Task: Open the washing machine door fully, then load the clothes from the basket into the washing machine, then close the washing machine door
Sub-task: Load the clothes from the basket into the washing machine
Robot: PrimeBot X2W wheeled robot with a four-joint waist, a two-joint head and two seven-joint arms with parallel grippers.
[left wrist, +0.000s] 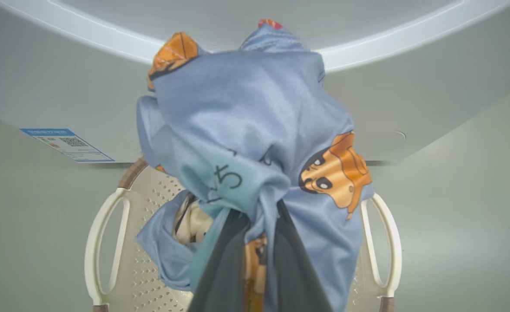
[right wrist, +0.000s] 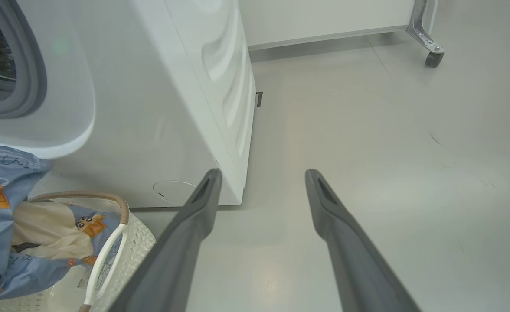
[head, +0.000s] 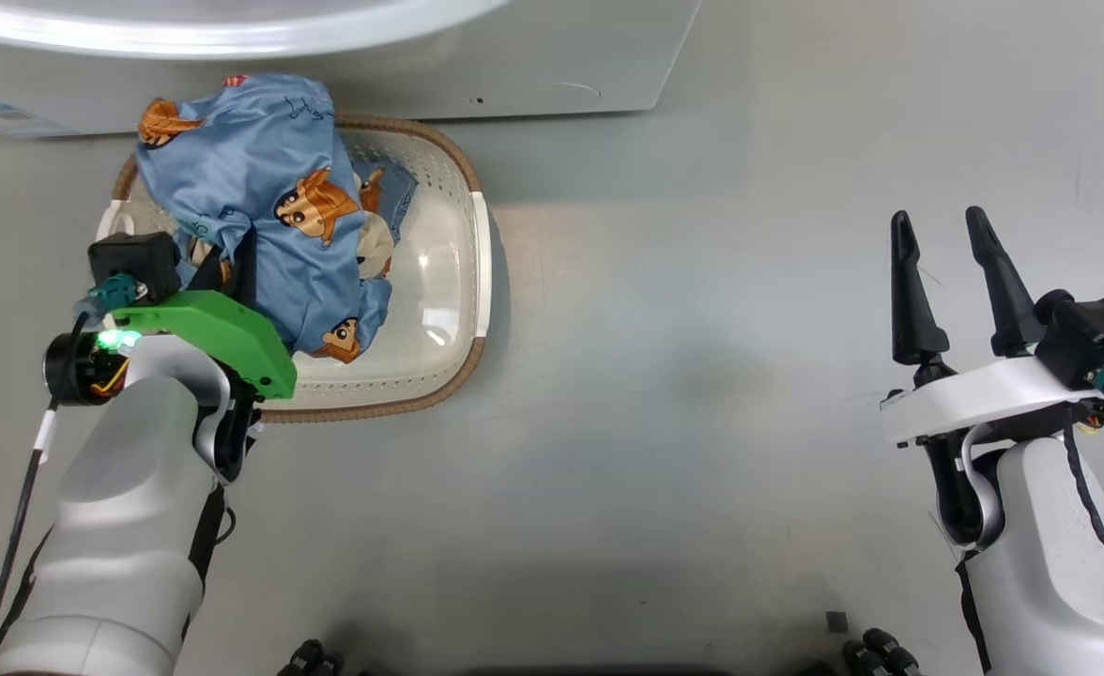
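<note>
Head view: my left gripper [head: 233, 268] pinches a gathered fold of the clothes [head: 261, 178], which drape over my fingers just above the basket [head: 477, 253]; my right gripper [head: 944, 230] is spread, empty, well apart. Left wrist view: fabric bunches ahead of my fingertips, the washing machine [left wrist: 29, 86] beyond; it looks soft, light and probably slippery, so grab deep in a bunch. Right wrist view: basket sits lower left of my spread fingers.
</note>
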